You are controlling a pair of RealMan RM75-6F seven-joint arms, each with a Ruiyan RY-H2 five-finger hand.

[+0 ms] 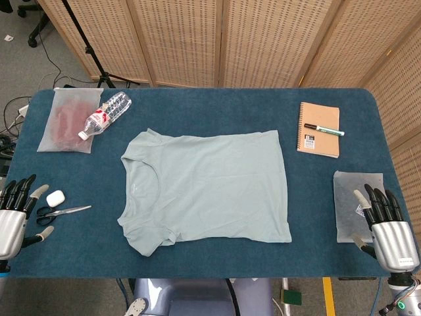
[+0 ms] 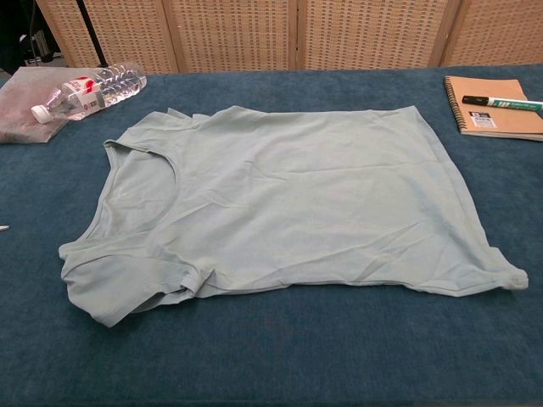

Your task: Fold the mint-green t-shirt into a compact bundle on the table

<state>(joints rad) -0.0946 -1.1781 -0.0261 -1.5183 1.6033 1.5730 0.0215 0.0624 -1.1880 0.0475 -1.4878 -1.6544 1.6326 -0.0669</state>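
we see the mint-green t-shirt (image 1: 207, 187) spread flat in the middle of the blue table (image 1: 329, 250), collar toward our left, hem toward our right. it's unfolded; the near sleeve is a bit bunched, with light wrinkles across the body. chest view shows the same: t-shirt (image 2: 288, 212) laid out flat, near sleeve tucked under slightly.

our left hand (image 1: 16, 210) sits at the near left edge of the table, fingers spread apart, holding nothing. just beside it are scissors (image 1: 59, 212) and a small white case (image 1: 55, 197), neither touched. our right hand (image 1: 385, 224) is at the near right edge, fingers extended and apart, nothing in it; its fingertips overlap a translucent bag (image 1: 355, 197) in head view, contact can't be told. both hands are well apart from the shirt and neither shows in chest view.

far left: a plastic water bottle (image 1: 105, 114) lying on its side, resting partly on a clear bag with something reddish in it (image 1: 64, 122). far right: a spiral notebook (image 1: 319, 128) with a black-capped marker (image 1: 323, 129) lying across it. folding wicker screens (image 1: 250, 39) stand behind the table.
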